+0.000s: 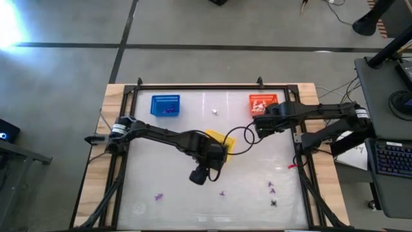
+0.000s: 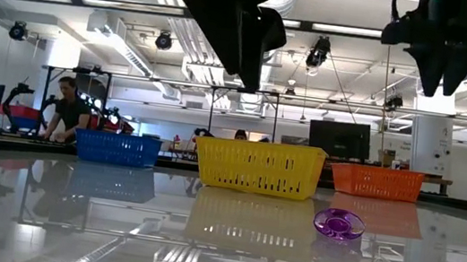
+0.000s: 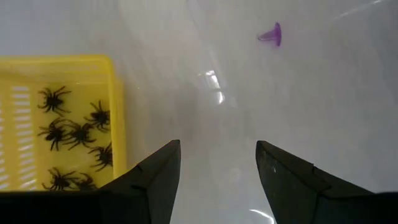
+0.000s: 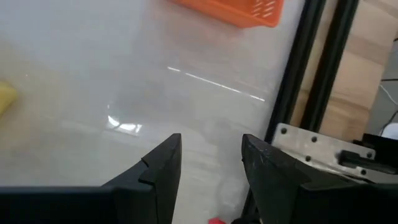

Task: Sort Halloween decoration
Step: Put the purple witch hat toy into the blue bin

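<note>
Halloween decoration pieces are split between baskets and bare table. In the left wrist view I count black spiders (image 3: 68, 134) lying inside the yellow basket (image 3: 118, 106) at the frame's left, and one purple piece (image 3: 272, 35) alone on the white surface at upper right. From overhead, more purple bits (image 1: 271, 187) lie scattered along the lower right of the table, another purple bit (image 1: 158, 196) at lower left, and a small white piece (image 1: 214, 111) near the top centre. The blue basket (image 1: 165, 106) sits upper left, the orange basket (image 1: 263, 104) upper right with pale pieces in it.

Left gripper (image 3: 217, 171) hangs over bare table just beside the yellow basket, fingers apart, nothing between them. Right gripper (image 4: 211, 165) is near the orange basket (image 4: 230, 9), close to the table's black frame rail (image 4: 311, 68), fingers also apart and empty.

Low view: a purple ring-like piece (image 2: 339, 223) lies on the table in front of the baskets; a person (image 2: 66, 109) stands in the room behind.
</note>
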Controlling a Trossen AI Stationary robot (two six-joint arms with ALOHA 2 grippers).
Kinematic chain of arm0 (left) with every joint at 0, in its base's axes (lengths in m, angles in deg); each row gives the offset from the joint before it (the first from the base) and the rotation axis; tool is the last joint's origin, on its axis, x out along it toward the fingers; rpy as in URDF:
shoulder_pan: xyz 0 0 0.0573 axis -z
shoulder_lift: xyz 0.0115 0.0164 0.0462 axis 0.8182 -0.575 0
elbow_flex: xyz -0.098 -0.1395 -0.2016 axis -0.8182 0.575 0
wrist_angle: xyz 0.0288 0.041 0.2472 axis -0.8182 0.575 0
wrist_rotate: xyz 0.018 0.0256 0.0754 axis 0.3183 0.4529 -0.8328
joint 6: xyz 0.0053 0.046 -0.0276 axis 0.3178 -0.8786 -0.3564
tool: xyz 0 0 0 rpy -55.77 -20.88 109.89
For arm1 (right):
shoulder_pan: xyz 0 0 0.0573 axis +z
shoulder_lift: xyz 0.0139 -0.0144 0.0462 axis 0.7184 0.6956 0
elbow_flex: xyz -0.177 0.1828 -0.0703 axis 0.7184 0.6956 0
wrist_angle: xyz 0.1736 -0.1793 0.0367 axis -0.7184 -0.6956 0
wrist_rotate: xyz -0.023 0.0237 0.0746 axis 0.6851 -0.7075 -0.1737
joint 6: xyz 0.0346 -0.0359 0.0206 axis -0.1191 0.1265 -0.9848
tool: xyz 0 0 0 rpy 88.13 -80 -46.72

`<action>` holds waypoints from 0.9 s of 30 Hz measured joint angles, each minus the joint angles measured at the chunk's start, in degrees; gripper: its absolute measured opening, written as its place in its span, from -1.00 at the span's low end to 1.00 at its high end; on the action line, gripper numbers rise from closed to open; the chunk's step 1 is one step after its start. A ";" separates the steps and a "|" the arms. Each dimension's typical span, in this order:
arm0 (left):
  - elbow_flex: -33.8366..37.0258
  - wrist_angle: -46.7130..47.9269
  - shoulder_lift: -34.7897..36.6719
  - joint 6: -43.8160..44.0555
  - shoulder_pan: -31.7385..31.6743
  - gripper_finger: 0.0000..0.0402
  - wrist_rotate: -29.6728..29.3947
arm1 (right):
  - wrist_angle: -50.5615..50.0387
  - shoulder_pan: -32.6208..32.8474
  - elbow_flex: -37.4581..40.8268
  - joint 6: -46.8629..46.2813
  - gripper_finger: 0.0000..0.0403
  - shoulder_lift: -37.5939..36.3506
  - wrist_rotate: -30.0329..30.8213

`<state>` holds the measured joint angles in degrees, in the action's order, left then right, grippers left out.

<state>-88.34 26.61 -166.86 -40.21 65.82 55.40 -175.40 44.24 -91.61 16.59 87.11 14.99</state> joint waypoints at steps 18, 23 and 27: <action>0.13 -8.18 -3.50 2.89 2.27 -0.04 0.02 | 0.14 -9.55 0.02 4.69 -0.21 -8.56 5.09; 0.13 -8.85 -5.75 2.82 3.70 -0.04 0.04 | 0.85 -10.49 0.02 5.65 -0.21 -9.14 5.03; 0.13 -10.62 -6.79 2.76 4.34 -0.04 2.09 | 0.92 -10.49 0.02 6.93 -0.21 -8.93 5.04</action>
<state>-88.21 16.00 -173.65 -37.45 70.16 57.49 -174.48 33.76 -91.59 23.52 78.18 20.02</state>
